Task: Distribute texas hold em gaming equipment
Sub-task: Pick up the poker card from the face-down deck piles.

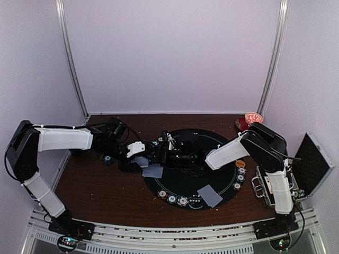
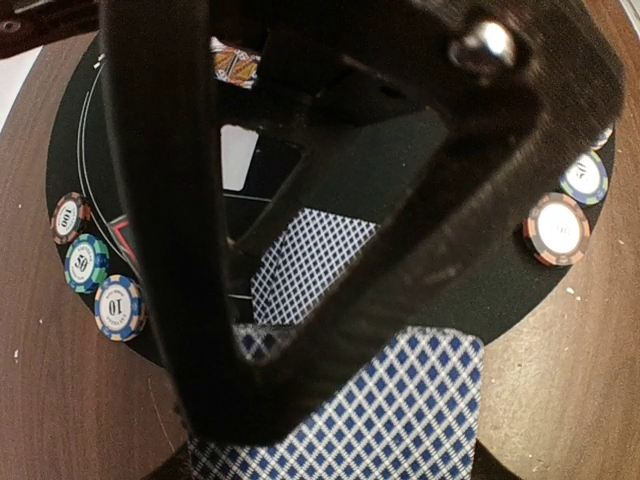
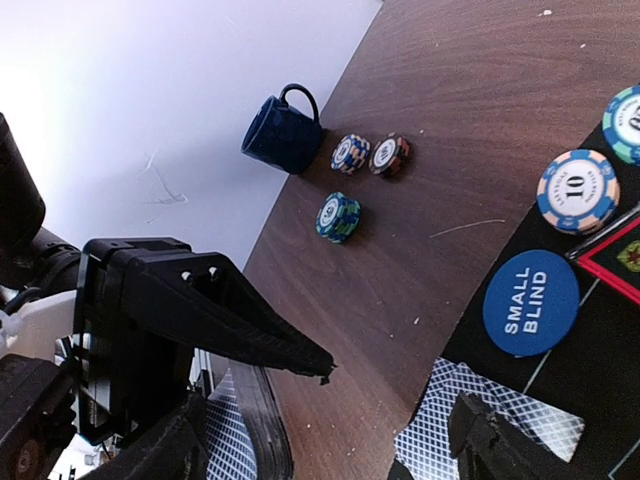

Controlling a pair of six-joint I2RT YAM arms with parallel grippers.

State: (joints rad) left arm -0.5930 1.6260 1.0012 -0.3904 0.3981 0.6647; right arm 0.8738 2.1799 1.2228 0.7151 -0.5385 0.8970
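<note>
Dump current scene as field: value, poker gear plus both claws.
surface: round black mat on brown wooden table
left claw: shut on stack of blue-diamond-backed playing cards
right claw: open, facing left claw at mat's left side
loose card: mat's left edge
second loose card: mat's front
on mat: three striped-edge poker chips along front rim
off mat: three chip stacks by dark blue mug
marker: blue round SMALL BLIND disc at mat's edge
</note>
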